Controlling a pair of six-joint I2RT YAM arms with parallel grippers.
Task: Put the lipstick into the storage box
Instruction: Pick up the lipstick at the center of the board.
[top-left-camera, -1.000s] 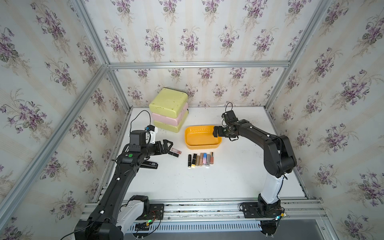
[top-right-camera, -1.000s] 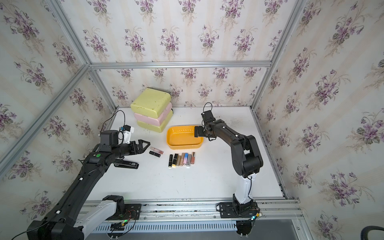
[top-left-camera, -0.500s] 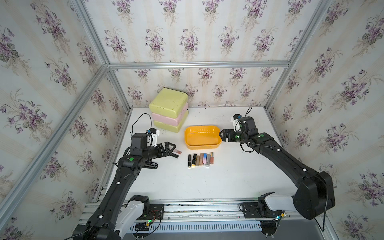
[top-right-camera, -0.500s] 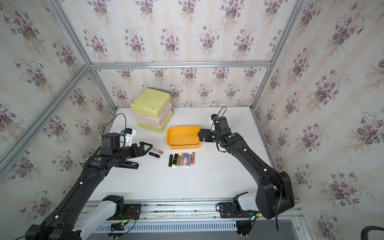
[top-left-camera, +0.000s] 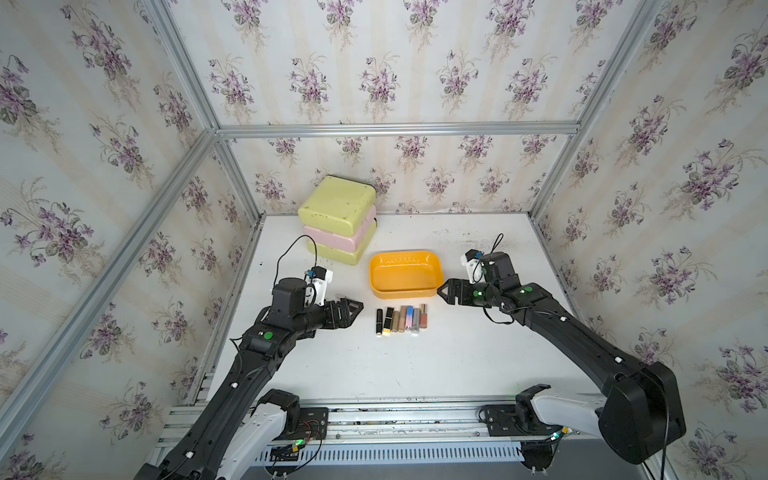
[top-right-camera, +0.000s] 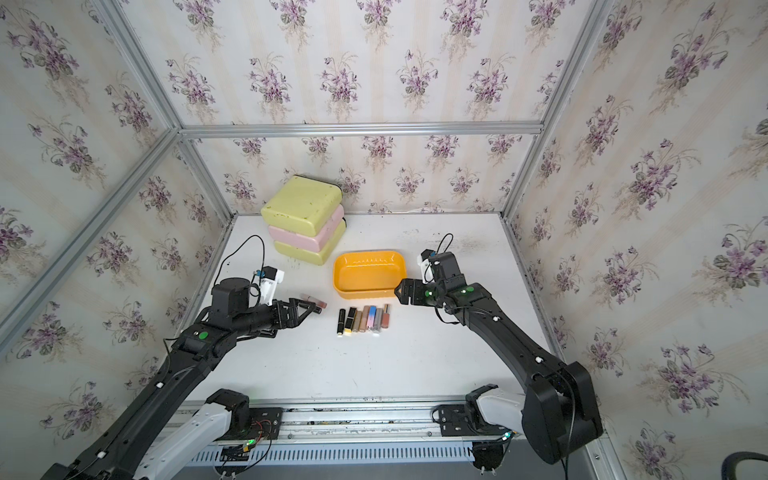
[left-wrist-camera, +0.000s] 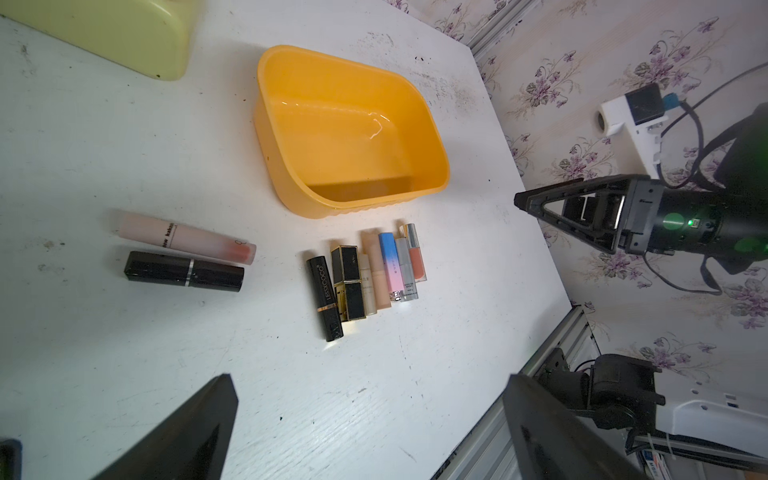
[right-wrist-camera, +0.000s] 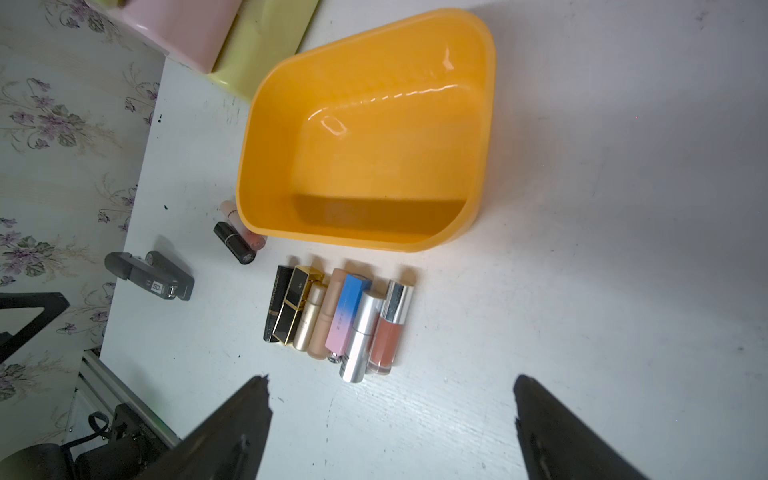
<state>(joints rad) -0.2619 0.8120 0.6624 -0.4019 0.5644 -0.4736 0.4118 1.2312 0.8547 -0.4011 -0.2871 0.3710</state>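
Left gripper (top-left-camera: 351, 309) jaws spread, empty, right gripper (top-left-camera: 446, 291) likewise, storage box (top-left-camera: 376, 282) between them, lipstick row (right-wrist-camera: 336, 320) beyond right jaws, dark gadget (right-wrist-camera: 151, 276) clear only in right wrist view

Robot test cell – floral wallpaper panels (top-left-camera: 374, 62), aluminium frame (top-left-camera: 395, 129), white table (top-left-camera: 415, 365), rail-mounted arms

Empty orange storage box (top-left-camera: 405, 293); lipsticks (top-left-camera: 401, 319) rowed just beside

lipsticks (top-left-camera: 401, 319) row before storage box (top-left-camera: 376, 279) | stacked boxes (top-left-camera: 338, 220) behind-left
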